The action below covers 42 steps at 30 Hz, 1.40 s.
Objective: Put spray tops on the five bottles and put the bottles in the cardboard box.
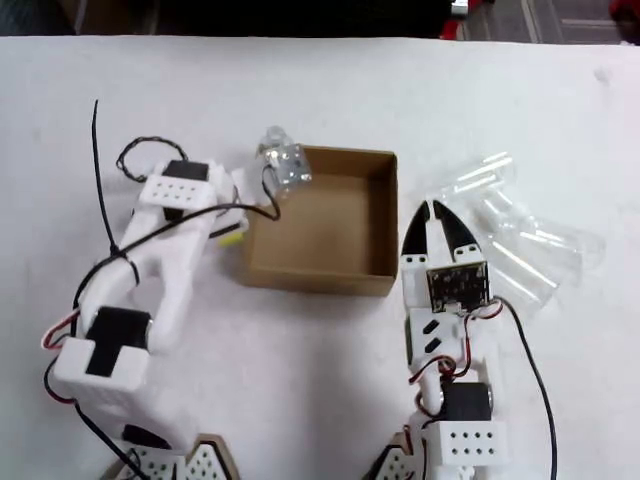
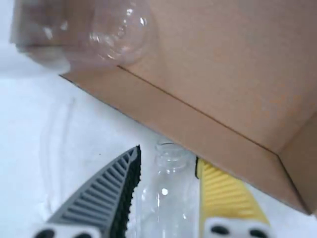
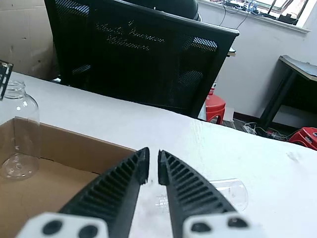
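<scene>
Your left claw (image 2: 168,154) is clamped on a clear bottle (image 2: 166,198), whose open neck points at the outer wall of the cardboard box (image 2: 223,74). A second bottle (image 3: 17,129) stands upright at the box's far corner on that side. You cannot tell whether it is inside. Your right claw (image 3: 153,152) hangs just beside the box's opposite wall, fingers almost together around nothing. Loose bottles (image 1: 520,235) lie heaped on the counter (image 1: 320,380) beyond it.
</scene>
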Each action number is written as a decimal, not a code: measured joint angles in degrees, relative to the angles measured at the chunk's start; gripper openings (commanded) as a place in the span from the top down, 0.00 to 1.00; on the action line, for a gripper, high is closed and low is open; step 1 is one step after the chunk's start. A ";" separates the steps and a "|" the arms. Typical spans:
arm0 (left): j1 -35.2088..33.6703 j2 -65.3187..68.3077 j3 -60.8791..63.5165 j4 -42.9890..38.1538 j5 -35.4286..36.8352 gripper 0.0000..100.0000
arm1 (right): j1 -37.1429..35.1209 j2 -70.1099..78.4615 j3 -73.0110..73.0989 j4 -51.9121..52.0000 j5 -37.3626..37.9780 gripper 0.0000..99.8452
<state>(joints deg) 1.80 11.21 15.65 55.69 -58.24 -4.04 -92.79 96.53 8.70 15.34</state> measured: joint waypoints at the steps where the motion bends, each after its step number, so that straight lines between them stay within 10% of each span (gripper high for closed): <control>1: 0.00 0.70 -0.26 0.00 0.00 0.82 | 0.00 0.00 0.00 0.00 0.00 0.98; 25: 0.44 3.25 -0.35 0.18 0.00 0.97 | 0.00 0.00 0.00 0.00 0.00 0.98; 42: 6.86 -26.02 -5.98 26.73 0.00 0.98 | 0.00 0.00 0.00 0.00 0.00 0.98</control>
<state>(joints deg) 8.66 -14.81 9.67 82.42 -58.24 -4.04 -92.79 96.53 8.70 15.34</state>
